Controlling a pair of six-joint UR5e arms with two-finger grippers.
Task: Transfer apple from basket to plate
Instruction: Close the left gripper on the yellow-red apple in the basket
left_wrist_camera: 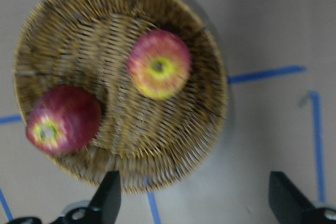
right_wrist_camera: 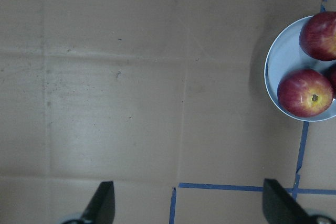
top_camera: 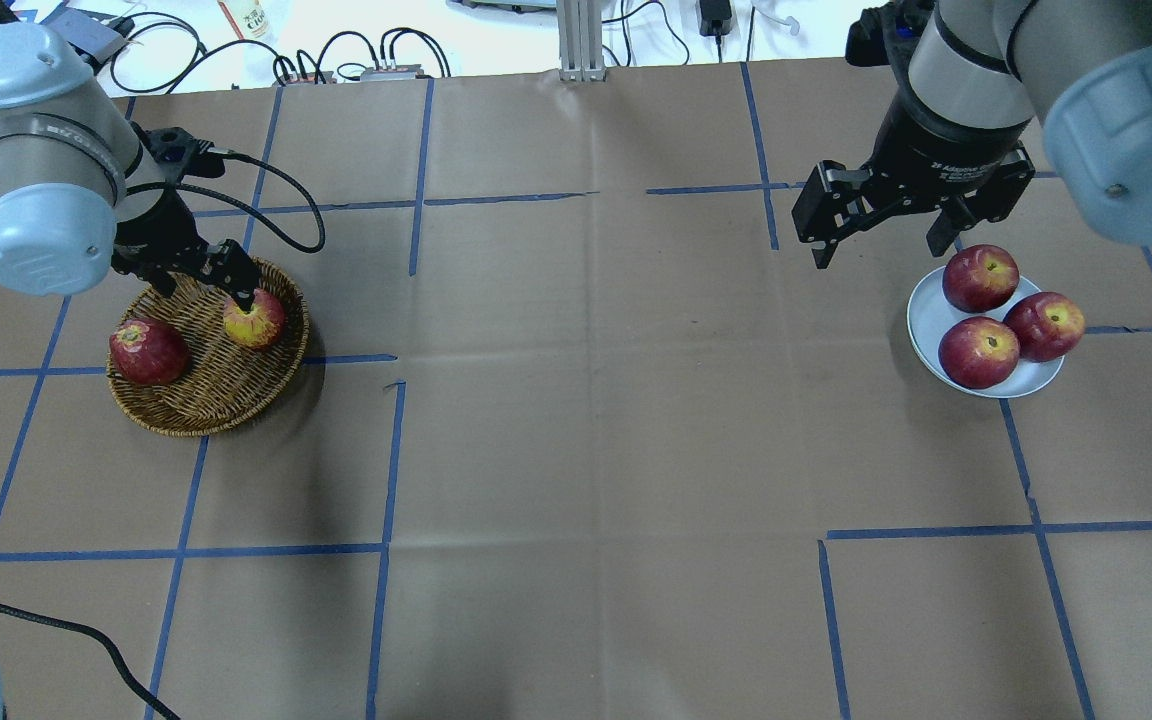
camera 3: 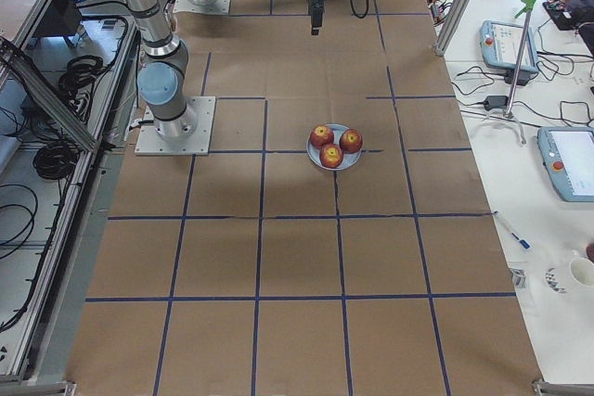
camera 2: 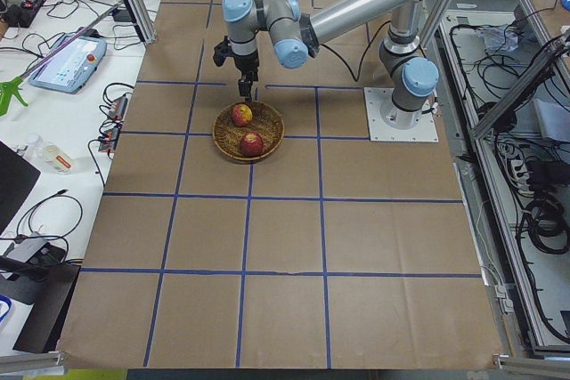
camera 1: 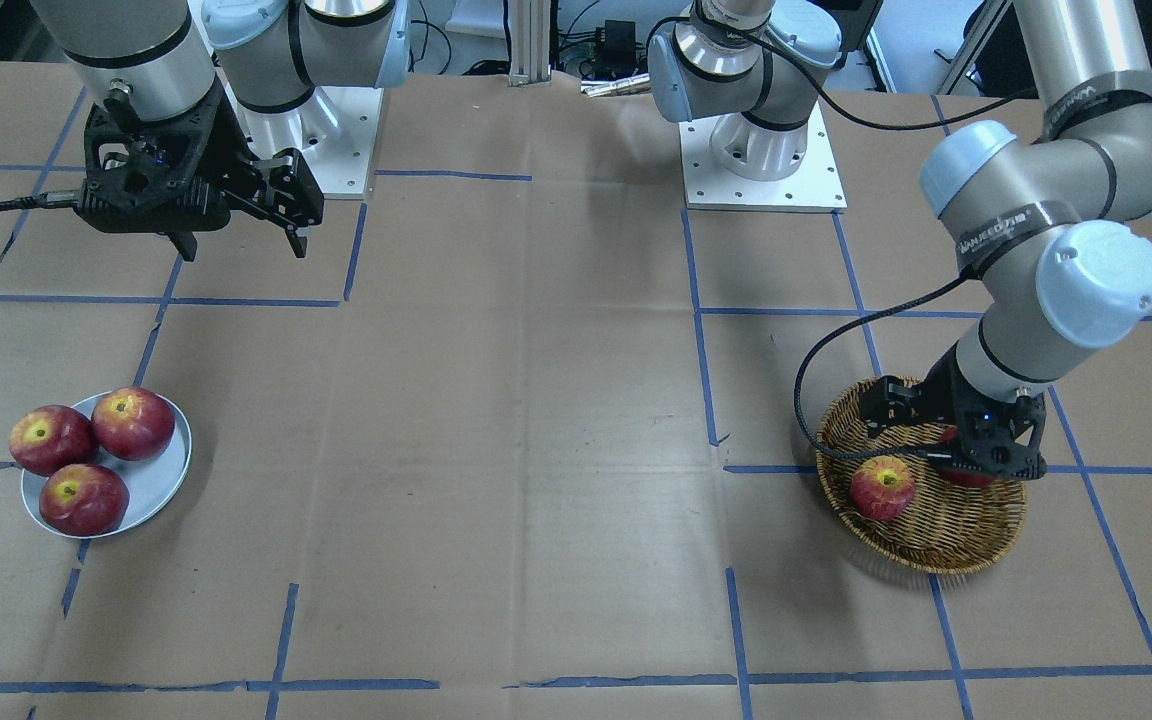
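I log: counter (top_camera: 576, 420) papered brown, blue tape grid (top_camera: 236, 550); white side bench (camera 3: 557, 90), teach pendants (camera 3: 508, 44), cables (top_camera: 286, 60) far.

In the front-facing view, at the right of the frame, the left gripper (camera 1: 936, 435) hides most of the darker apple (camera 1: 971, 478) in the basket (camera 1: 936, 558), and in the right wrist view the right edge cuts off the plate (right_wrist_camera: 283, 61).
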